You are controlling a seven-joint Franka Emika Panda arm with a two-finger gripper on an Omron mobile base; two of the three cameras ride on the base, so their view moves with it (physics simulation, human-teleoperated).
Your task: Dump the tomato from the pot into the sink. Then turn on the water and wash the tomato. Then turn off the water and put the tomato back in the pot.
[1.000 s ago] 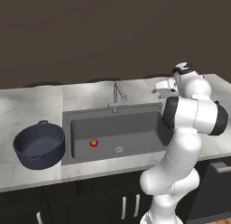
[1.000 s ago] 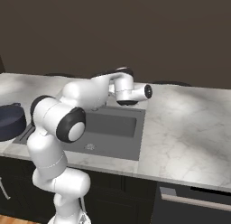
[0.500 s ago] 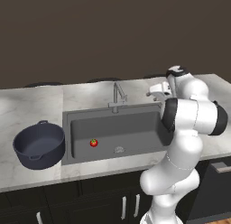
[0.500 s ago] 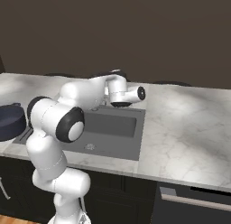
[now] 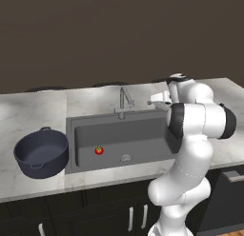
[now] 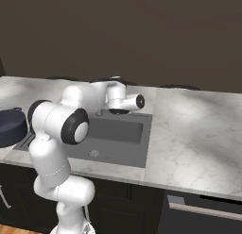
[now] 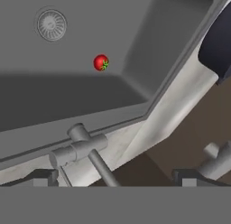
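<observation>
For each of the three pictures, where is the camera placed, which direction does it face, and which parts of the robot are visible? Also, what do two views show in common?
Left base view: behind the arm's left side, looking forward and down at the dark grey rectangular sink, the tiny red tomato and the round dark blue-grey pot; white arm at lower right.
Right base view: behind the right side, facing the sink; arm at lower left.
Hand view: on the hand, looking along the open claw at the thin grey metal faucet.
Shared: left base and hand views both show the tomato in the sink.
</observation>
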